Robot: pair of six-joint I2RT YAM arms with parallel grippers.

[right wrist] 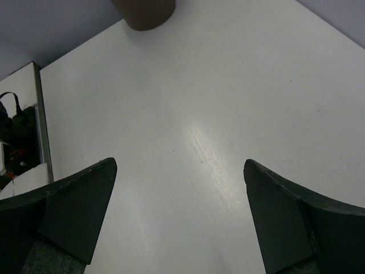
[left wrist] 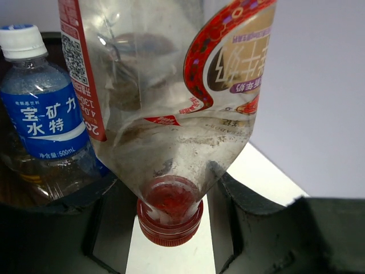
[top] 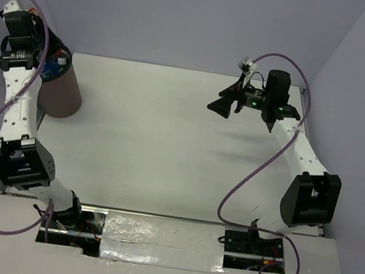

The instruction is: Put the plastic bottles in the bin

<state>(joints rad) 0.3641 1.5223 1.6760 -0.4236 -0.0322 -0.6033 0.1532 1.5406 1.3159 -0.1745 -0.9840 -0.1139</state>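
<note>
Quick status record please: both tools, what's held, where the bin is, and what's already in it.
left tool: shut on red-labelled bottle, its red cap pointing away from the wrist camera
left tool position: over the bin, at the far left of the table
in the bin: blue-labelled bottle with a white cap
right tool: open, holding nothing, above the table on the right side
held bottle: not yet released
</note>
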